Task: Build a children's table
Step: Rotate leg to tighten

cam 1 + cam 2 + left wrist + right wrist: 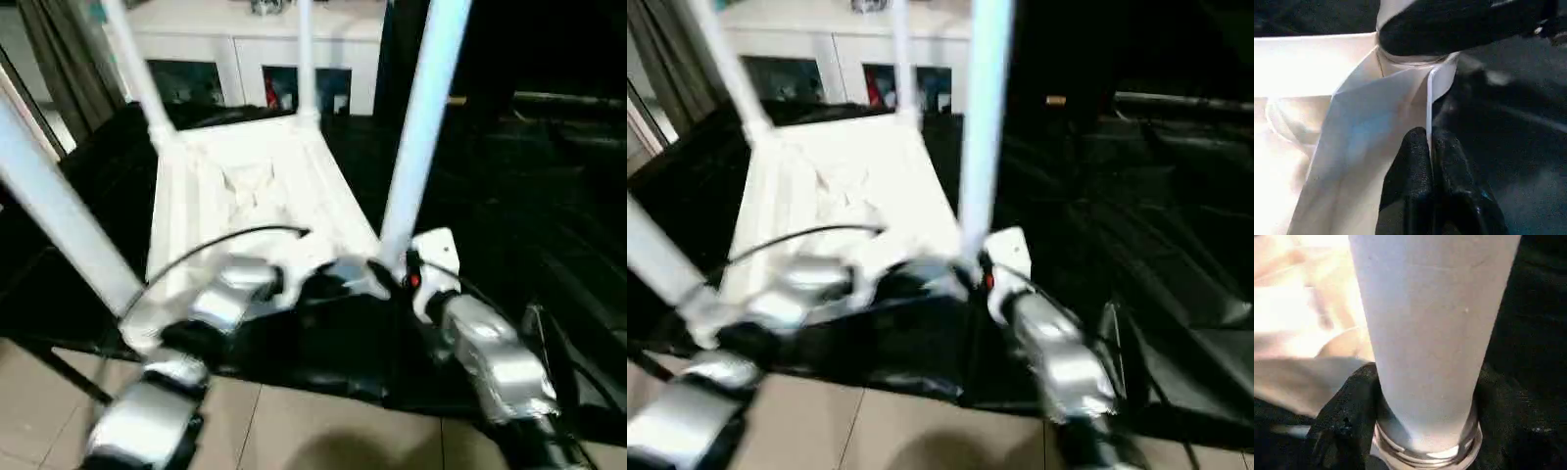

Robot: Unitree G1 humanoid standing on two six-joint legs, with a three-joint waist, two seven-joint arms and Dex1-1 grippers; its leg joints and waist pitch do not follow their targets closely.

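**Head views: upturned table with four legs up, both grippers at the near right corner**

Left eye view takes in the whole white plastic children's table (260, 211), lying upside down on a black cloth-covered surface (509, 225), ribbed underside up. Four long white tapered tube legs stand from its corners: near left (54, 211), near right (423, 117), far left (137, 73) and far right (306, 59). Behind it stands a white cabinet with dark glass doors (245, 69), and pale floor tiles (294, 426) lie in front. Both silver forearms reach in from below, and a black cable (225, 240) arcs over the near edge, covering part of the tabletop.

Right wrist view brings close what the head views blur: the right gripper (1418, 426) has its two black fingers (1344, 416) spread around the base of the near right leg, one on each side, just above the round corner socket (1427, 455).

Left wrist view shows the left gripper (1431, 147) with its fingers pressed together on the thin white edge of the tabletop beside that same corner; the right gripper's black finger (1459, 24) crosses the socket beyond.
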